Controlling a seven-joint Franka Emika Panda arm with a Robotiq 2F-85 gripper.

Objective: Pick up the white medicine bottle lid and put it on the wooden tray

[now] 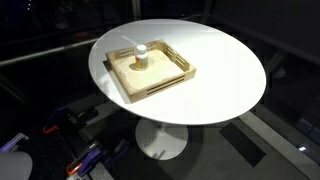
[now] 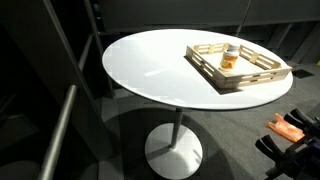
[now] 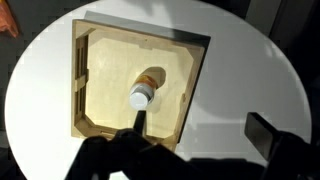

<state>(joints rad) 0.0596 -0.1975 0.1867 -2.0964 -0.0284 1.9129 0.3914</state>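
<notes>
The room is dim and dark-floored, with some orange and black gear (image 2: 290, 128) lying on the floor to the right of the pedestal. The round white counter (image 1: 220, 70) is bare apart from the wooden tray (image 1: 165, 83), which sits toward its right side. The medicine bottle (image 1: 140, 62) stands upright near the middle of the tray. The white medicine bottle lid (image 1: 140, 48) is on top of the bottle, so as far as I can judge nothing is done yet: the lid must be gripped, lifted off and set on the tray floor. The gripper (image 3: 135, 135) shows only in the wrist view as a dark shape just near the lid, and its jaws are wide apart.
</notes>
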